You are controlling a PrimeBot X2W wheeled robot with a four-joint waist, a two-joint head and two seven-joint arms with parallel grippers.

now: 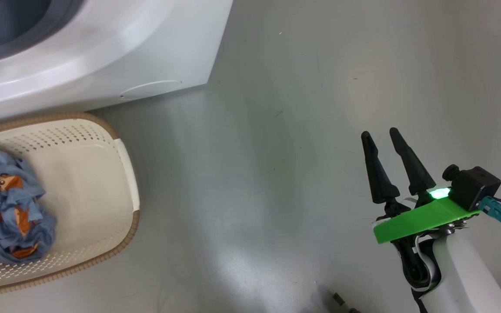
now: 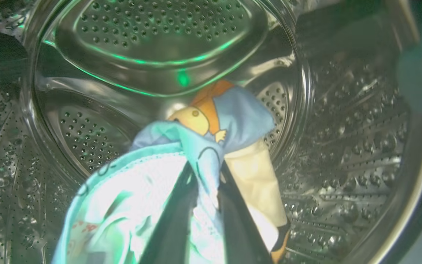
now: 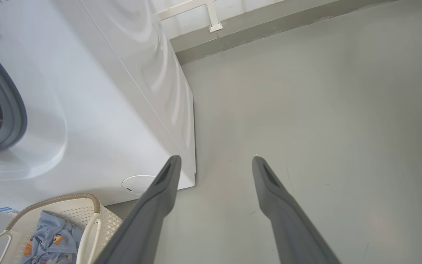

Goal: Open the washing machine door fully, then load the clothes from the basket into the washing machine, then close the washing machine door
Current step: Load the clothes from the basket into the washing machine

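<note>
Left hand [image 2: 207, 169] pinches a soft, limp blue garment [image 2: 242, 117] by a bunched fold inside the drum [image 2: 343, 146], the remaining clothes [image 1: 7, 208] lie heaped at the left end of the basket [image 1: 125, 174], likely best pinched at a raised crease, and the right hand [image 1: 380, 134] hangs spread and empty over the floor [image 1: 276, 174].

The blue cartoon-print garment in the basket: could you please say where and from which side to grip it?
Probably a raised fold atop the blue garment, coming down from above: it lies crumpled in a heap low inside the basket, whose walls would block a sideways reach.
</note>
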